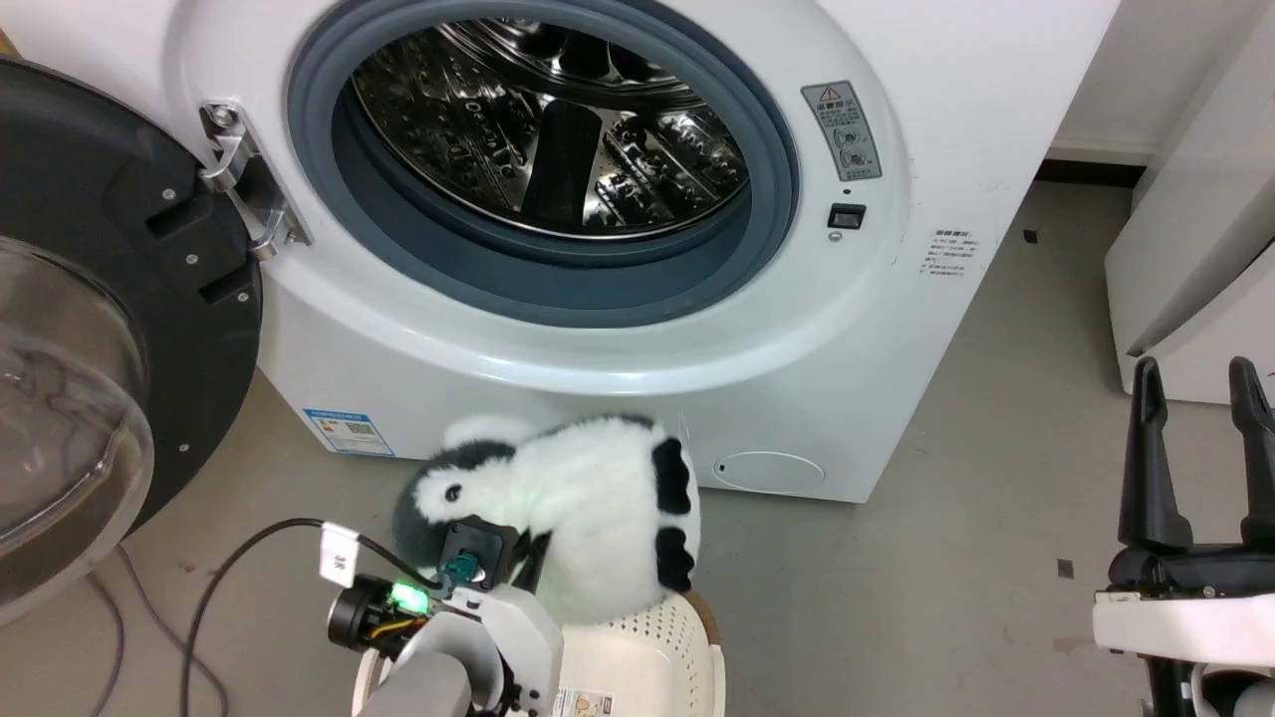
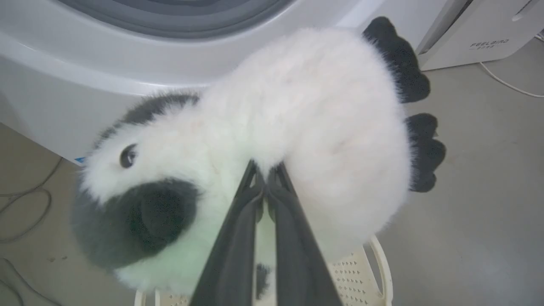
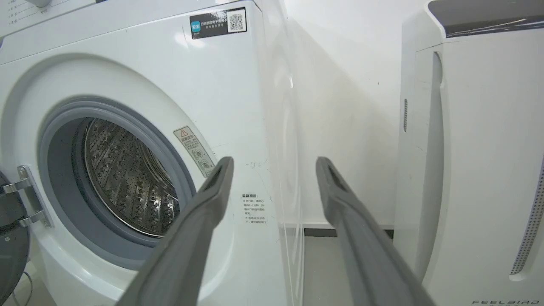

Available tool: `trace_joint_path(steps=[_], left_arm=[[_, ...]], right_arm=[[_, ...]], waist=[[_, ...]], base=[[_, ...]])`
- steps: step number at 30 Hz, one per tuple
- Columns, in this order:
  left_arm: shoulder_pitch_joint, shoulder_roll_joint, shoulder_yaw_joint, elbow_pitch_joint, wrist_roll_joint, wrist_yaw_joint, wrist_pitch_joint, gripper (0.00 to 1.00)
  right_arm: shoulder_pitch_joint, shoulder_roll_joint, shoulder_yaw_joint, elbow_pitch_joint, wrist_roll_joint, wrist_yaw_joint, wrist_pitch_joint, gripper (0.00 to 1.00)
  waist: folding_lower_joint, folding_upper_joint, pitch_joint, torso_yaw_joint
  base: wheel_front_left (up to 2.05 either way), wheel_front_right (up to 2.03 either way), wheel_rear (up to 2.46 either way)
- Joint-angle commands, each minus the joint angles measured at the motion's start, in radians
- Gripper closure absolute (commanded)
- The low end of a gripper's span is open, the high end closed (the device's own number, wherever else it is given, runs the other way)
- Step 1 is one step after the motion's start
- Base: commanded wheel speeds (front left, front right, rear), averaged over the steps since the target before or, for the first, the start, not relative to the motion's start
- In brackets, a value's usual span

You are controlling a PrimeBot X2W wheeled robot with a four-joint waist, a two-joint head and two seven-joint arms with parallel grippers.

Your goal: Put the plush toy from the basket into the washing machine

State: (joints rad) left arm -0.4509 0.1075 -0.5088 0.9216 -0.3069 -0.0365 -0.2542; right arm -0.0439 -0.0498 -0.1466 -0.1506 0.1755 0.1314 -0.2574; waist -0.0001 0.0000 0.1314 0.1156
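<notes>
**Soft Toy Held by Its Fur**

The plush toy is held up just over the basket, in front of the washing machine and lower than its open round hole. A bit of fur at its middle is pinched by the left fingers, which are pressed together. The right fingers are spread wide, and nothing is held in them. The toy is likely light, soft and squashy, but fluffy fur can slip, so a thick bunch is best grabbed. White fluff, dark grey patches, black feet and one small black eye are seen.
</notes>
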Motion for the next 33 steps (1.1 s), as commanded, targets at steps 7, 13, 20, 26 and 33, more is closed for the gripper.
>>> trace_joint_path(steps=[7, 13, 20, 26, 33], left_arm=[[0.035, 0.028, 0.062, -0.174, 0.027, 0.057, -0.007, 1.0], [0.019, 0.042, 0.109, -0.284, 0.058, 0.092, -0.008, 1.0], [-0.023, 0.048, 0.177, -0.396, 0.091, 0.122, -0.008, 1.0], [-0.065, 0.047, 0.226, -0.443, 0.108, 0.131, -0.008, 1.0], [-0.162, 0.052, 0.285, -0.444, 0.127, 0.125, -0.008, 1.0]], right_arm=[[0.015, 0.0, -0.006, -0.003, -0.009, -0.001, -0.004, 0.0], [-0.007, 0.0, -0.007, -0.009, -0.008, -0.001, -0.004, 0.0], [-0.033, 0.0, -0.012, -0.012, -0.003, -0.001, -0.004, 0.0], [-0.051, 0.0, -0.007, -0.013, 0.001, -0.001, -0.004, 0.0], [-0.086, 0.0, -0.001, -0.019, 0.006, -0.001, -0.004, 0.0]], waist=[[0.0001, 0.0, -0.003, -0.006], [0.0001, 0.0, 0.027, -0.022], [0.0001, 0.0, 0.069, -0.045], [0.0001, 0.0, 0.096, -0.066], [0.0001, 0.0, 0.157, -0.101]], base=[[0.0, 0.0, 0.0], [0.0, 0.0, 0.0], [0.0, 0.0, 0.0], [0.0, 0.0, 0.0], [0.0, 0.0, 0.0]])
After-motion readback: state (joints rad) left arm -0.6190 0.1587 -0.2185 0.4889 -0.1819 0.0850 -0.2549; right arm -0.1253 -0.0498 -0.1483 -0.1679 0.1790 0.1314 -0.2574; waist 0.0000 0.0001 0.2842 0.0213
